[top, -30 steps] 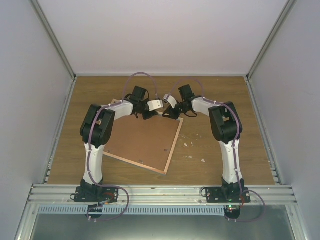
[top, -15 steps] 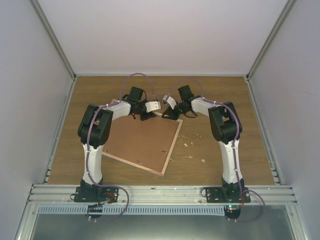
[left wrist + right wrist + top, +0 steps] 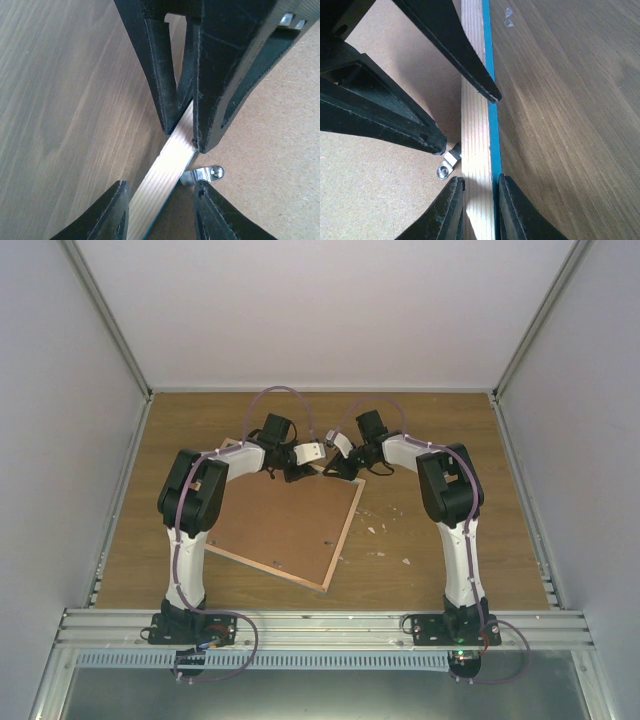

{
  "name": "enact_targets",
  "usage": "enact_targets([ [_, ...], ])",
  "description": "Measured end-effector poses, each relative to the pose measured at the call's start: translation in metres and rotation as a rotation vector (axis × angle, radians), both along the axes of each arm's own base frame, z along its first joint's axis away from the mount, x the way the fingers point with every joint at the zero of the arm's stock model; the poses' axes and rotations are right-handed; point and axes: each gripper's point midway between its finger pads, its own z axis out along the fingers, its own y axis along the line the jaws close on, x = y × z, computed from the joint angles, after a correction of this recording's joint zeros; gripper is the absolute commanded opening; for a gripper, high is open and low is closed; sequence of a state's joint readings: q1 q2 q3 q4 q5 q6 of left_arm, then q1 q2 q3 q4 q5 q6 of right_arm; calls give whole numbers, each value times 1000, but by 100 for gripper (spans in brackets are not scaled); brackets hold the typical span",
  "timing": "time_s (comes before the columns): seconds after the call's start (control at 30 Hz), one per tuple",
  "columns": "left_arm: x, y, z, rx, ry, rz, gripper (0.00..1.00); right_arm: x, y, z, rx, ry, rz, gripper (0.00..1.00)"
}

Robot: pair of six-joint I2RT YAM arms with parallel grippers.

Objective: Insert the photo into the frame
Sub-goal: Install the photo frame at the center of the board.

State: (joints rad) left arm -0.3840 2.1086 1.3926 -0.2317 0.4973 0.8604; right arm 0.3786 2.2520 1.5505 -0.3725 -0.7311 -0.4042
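Note:
The frame (image 3: 285,525) lies tilted on the wooden table, brown board back up. Both grippers meet along its far edge. My right gripper (image 3: 480,178) is shut on the frame's light wood edge (image 3: 476,150), one finger on the board side and the other on the teal face (image 3: 492,135). My left gripper (image 3: 161,186) straddles the same wood edge (image 3: 160,175), open, with a gap on the board side. In the top view the left gripper (image 3: 300,472) and right gripper (image 3: 338,470) almost touch. The photo is out of view.
A small metal retaining tab (image 3: 205,173) is screwed to the board beside the edge, also visible as the tab (image 3: 447,165) in the right wrist view. White scraps (image 3: 380,530) lie on the table right of the frame. Enclosure walls stand on both sides and an aluminium rail (image 3: 320,625) runs along the front.
The left arm has shifted slightly and the frame's near corner has slid a little to the left. The right arm has stayed in place on the edge.

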Motion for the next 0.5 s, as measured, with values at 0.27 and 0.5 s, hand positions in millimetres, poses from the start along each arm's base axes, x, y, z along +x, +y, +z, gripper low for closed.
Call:
enact_targets([
  [0.27,4,0,-2,16,-20,-13,39,0,0,0,-1,-1,3,4],
  [0.5,1,1,-2,35,-76,-110,42,0,1,0,-3,3,12,1],
])
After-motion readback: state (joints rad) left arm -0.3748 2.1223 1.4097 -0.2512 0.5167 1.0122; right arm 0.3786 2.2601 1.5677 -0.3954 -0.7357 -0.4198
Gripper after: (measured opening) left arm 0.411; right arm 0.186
